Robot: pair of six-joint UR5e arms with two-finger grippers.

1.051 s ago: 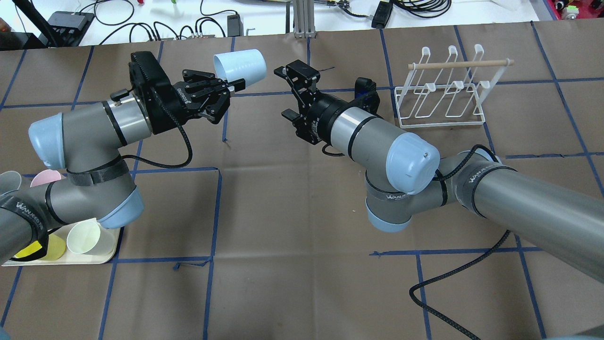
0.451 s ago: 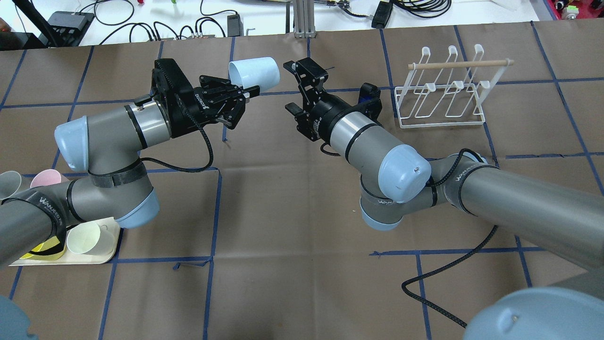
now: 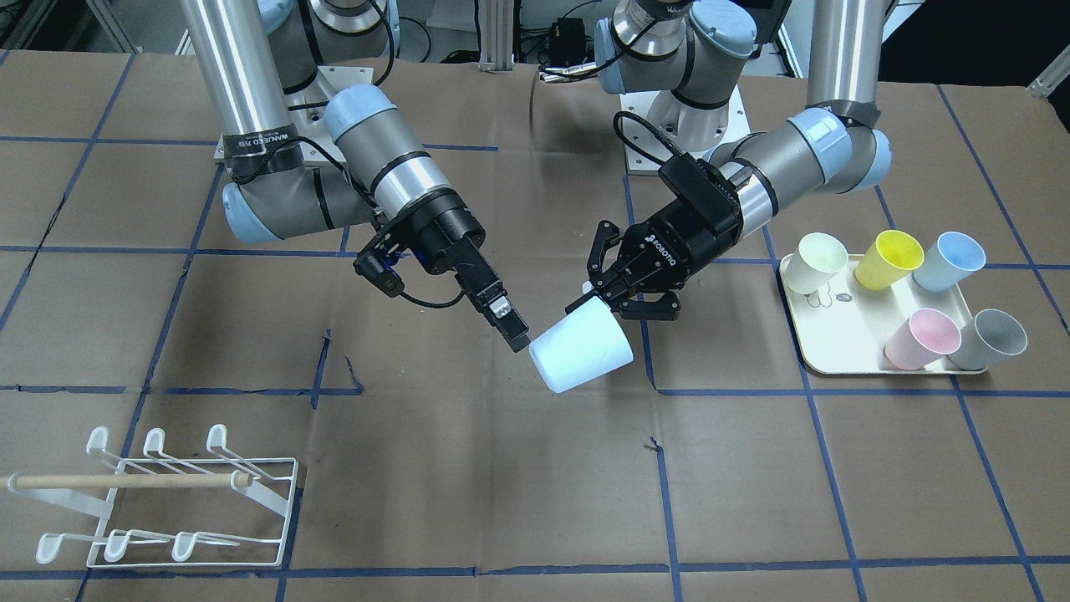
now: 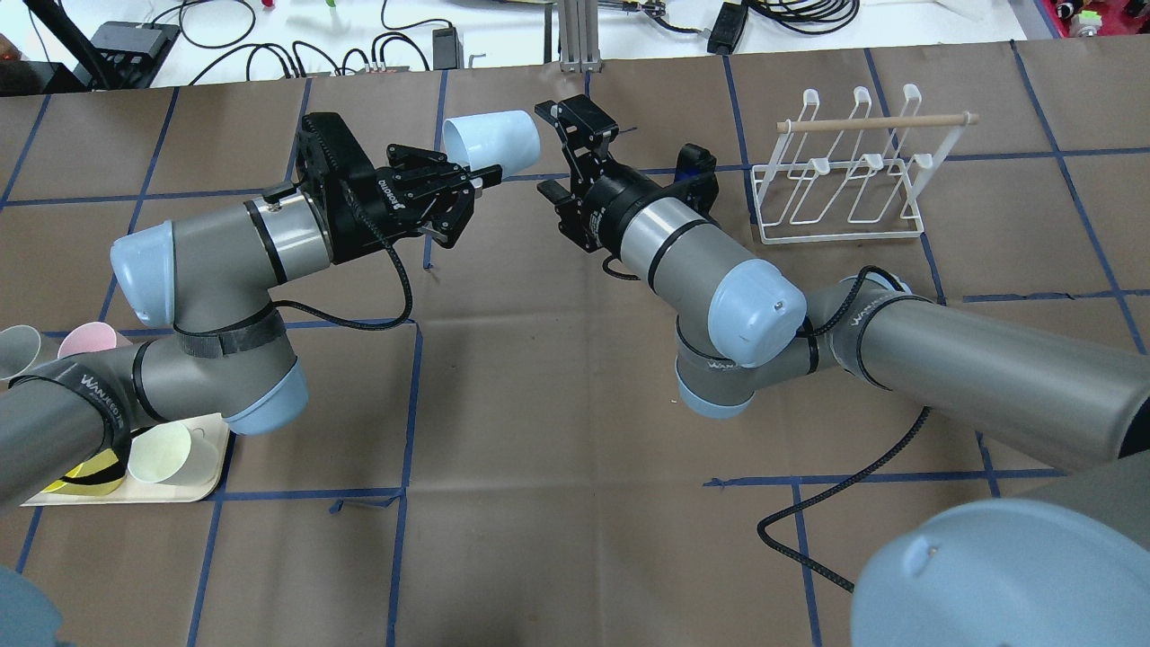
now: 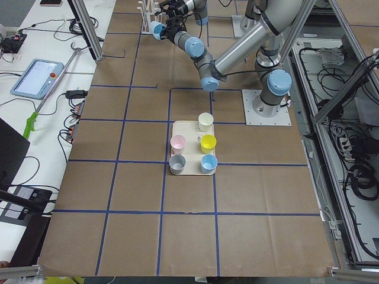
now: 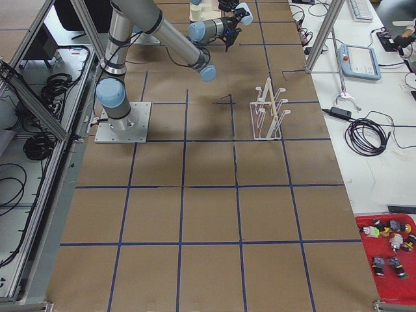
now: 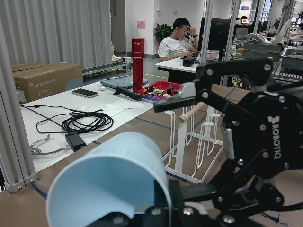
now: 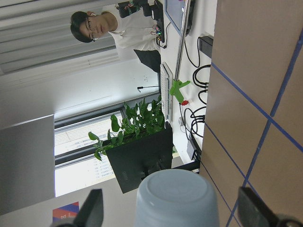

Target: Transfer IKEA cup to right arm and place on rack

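Fingers of the left gripper [image 4: 488, 171] are clenched on the rim of the pale blue cup [image 4: 494, 139]. The cup is held clear of the worktop [image 4: 575, 404], on its side above the middle of the far half, with its mouth toward the left wrist and its closed base toward the right arm [image 4: 701, 261].

Fingers of the right gripper [image 4: 561, 151] are released and spread wide. In the right wrist view the cup's base sits centred between them. In the front-facing view one finger tip lies just beside the base edge; contact cannot be confirmed.

The rack [image 4: 876, 123] stands near the far edge, toward the worktop's right end and well apart from both grippers. A cream tray [image 3: 836, 343] with five other cups [image 3: 890, 259] sits toward the left end.

Assessment: the step in hand is the hand-over, at the point of final approach. The cup has been presented, but the right arm has not taken it.

Next move calls for:
- The right gripper advances a little further over the base end, so that its fingers straddle the tapered wall.
- It closes firmly enough to hold the smooth, narrowing surface.
- Only then does the left gripper let go and draw back along the cup's axis.

Transport to the rack follows.
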